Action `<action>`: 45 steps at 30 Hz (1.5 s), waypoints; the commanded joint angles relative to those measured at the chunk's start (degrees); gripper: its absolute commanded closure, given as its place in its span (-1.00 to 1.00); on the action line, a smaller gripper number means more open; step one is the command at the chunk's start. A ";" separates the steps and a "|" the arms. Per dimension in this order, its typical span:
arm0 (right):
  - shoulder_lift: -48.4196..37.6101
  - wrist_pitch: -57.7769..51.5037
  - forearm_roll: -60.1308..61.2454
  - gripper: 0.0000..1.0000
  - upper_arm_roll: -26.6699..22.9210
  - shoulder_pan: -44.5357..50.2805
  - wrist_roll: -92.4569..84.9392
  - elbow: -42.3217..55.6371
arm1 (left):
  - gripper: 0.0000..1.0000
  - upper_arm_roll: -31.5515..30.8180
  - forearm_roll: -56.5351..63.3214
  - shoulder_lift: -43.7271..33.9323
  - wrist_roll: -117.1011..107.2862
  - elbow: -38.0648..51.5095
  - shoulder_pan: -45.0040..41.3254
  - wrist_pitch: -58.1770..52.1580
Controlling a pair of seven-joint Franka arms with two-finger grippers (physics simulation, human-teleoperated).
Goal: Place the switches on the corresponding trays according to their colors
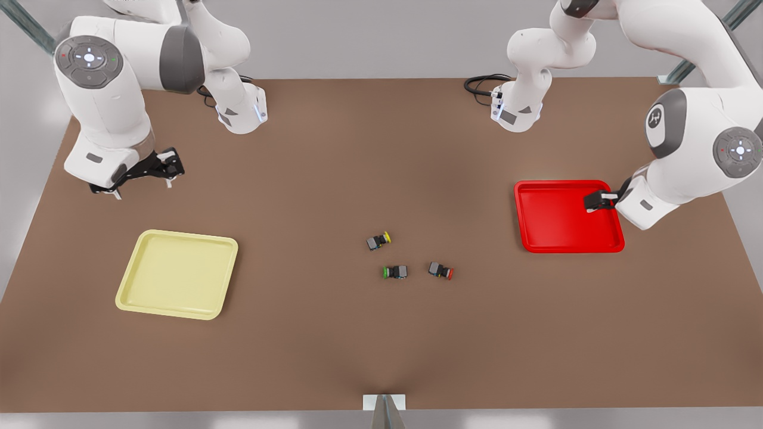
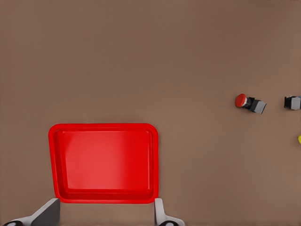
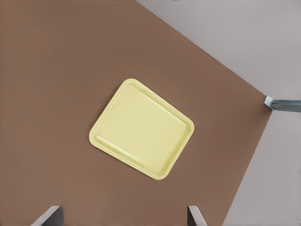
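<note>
Both trays are shallow, rectangular, round-cornered plastic with raised rims, and neither holds a switch. The yellow tray (image 1: 177, 274) lies at the front view's left, the red tray (image 1: 568, 216) at its right, on a matte brown table (image 1: 334, 161). The yellow switch (image 1: 378, 241), red switch (image 1: 441, 271) and green switch (image 1: 396, 272) lie on the table between the trays, blocky black-grey bodies with round caps. The left gripper (image 1: 598, 201) hangs over the red tray's edge, fingers spread. The right gripper (image 1: 143, 179) hangs behind the yellow tray, fingers spread
</note>
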 commanded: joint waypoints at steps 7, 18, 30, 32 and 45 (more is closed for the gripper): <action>18.03 20.72 12.22 -1.00 15.54 4.00 -11.68 -4.30 | -1.00 -4.57 0.18 2.01 -0.35 0.02 -0.31 0.18; 32.53 47.10 11.60 -1.00 14.41 15.60 -42.10 -10.63 | -1.00 -6.59 0.26 13.26 16.61 4.33 -3.29 10.90; 35.70 46.83 9.49 -1.00 9.22 17.00 -46.93 -11.51 | -1.00 -7.47 -0.78 18.45 64.95 5.30 -14.37 22.41; 35.79 46.83 9.49 -1.00 9.22 16.92 -49.92 -11.60 | -1.00 -7.47 -2.11 19.24 66.27 5.38 -17.18 23.64; 36.14 46.83 9.41 -1.00 8.60 18.23 -50.01 -13.27 | -1.00 -3.43 -1.58 31.63 72.95 14.09 -22.63 32.17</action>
